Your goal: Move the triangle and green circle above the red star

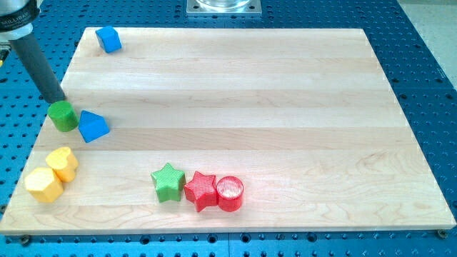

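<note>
The green circle [63, 116] sits at the board's left edge, touching the blue triangle [93, 126] on its right. My tip [58, 100] rests just above the green circle, at its upper edge. The red star [201, 190] lies near the view's bottom centre, between a green star [168, 182] on its left and a red circle [230, 193] on its right, all three touching in a row.
A yellow heart-like block [63, 163] and a yellow hexagon [43, 185] sit at the lower left. A blue cube [108, 39] lies at the upper left corner. The wooden board [285, 107] ends at blue perforated table on all sides.
</note>
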Motion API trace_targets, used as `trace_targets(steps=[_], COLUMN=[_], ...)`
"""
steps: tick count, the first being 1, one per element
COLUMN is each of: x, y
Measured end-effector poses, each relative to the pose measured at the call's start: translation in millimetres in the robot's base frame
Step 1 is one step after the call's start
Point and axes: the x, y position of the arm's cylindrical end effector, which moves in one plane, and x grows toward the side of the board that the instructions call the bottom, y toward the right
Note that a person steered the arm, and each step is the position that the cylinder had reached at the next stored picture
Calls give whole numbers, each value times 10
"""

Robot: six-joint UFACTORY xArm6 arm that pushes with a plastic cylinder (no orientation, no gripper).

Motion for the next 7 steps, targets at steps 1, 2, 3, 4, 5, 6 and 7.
trace_targets(steps=[1,2,3,4,5,6,7], x=[0,0,71,198,316,472,212], y=[18,18,19,248,831,1429,1242])
